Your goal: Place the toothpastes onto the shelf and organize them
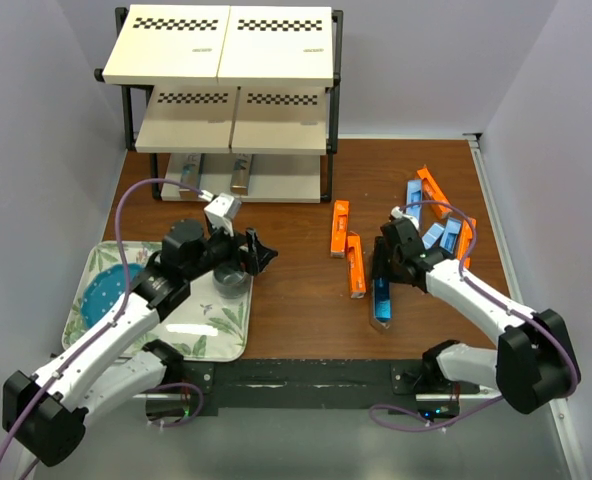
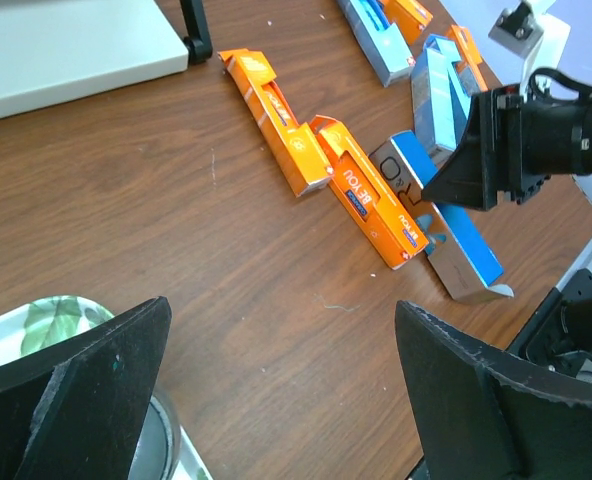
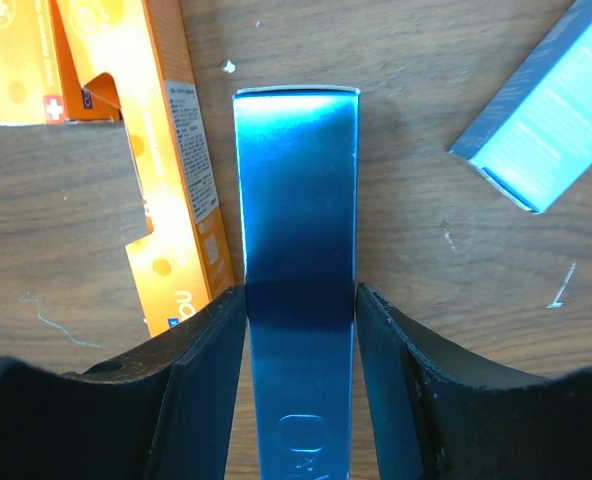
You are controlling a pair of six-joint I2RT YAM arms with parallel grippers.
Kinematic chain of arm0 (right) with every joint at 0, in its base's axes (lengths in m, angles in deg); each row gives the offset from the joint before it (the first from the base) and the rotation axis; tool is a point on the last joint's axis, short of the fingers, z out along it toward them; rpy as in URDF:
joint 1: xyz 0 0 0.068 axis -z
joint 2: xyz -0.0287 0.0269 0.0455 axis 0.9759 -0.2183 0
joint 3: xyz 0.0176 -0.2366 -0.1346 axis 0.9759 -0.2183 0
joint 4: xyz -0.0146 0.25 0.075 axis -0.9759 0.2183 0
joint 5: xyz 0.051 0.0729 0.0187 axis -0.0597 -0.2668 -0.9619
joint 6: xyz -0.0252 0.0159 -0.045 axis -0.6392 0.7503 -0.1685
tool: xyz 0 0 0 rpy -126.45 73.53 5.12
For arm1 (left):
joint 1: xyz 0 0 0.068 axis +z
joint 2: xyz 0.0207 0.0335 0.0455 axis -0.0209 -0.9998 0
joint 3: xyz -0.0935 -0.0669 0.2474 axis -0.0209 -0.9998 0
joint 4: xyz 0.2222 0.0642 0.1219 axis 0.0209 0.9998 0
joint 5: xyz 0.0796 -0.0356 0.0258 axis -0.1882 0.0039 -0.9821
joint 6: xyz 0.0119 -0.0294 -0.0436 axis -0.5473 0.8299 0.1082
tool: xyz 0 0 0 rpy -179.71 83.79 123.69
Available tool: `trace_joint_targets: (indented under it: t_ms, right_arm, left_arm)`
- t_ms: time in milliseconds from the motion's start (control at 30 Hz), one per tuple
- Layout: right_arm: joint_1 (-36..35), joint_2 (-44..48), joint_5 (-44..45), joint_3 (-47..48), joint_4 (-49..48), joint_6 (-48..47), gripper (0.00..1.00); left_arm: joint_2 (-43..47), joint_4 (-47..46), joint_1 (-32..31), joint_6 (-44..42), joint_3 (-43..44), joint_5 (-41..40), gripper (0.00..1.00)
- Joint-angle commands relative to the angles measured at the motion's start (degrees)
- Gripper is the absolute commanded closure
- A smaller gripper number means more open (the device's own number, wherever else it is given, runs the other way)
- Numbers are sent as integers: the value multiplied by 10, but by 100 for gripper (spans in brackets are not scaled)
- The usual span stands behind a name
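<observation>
Cream shelf (image 1: 226,45), two toothpastes (image 1: 240,176) on bottom tier

The shelf (image 1: 276,45) stands at 12 o'clock on the table: a black frame with three cream boards and checkered strips along their back edges. On its bottom board lie two silvery-grey boxes, side by side. Right of centre, an orange box (image 1: 340,228) and a second orange box (image 1: 355,265) lie flat, nearly end to end, flaps open. At their 4 o'clock lies a shiny dark blue box (image 1: 382,300). At 2 o'clock, light blue and orange boxes form a loose heap (image 1: 438,215).
</observation>
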Motion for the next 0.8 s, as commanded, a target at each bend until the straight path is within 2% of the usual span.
trace_joint_targets:
  t_ms: [0,233,333,400,433,567,733,767]
  right_arm:
    - [20,1,-23,-5,-3,-19,49]
    - [23,-52,-41,7,-36,-19,41]
    - [23,-69,-43,19,-41,-20,41]
    - [24,-80,-43,26,-40,-22,45]
    - [23,-78,-44,28,-38,-23,50]
    - [24,-35,-43,34,-18,-17,62]
    - [25,45,-46,39,14,25,65]
    - [25,56,-50,42,17,35,65]
  left_arm:
    - [-12,-43,-18,18,-2,9,0]
    - [-34,-52,-68,30,-1,-21,0]
    - [-40,-57,-89,41,-5,-35,0]
    - [-46,-57,-101,48,-4,-47,0]
    - [-48,-76,-116,50,-4,-53,0]
    - [-73,-95,-156,61,2,-82,0]
    - [-128,-127,-234,80,24,-132,0]
    - [-137,-140,-247,82,29,-164,0]
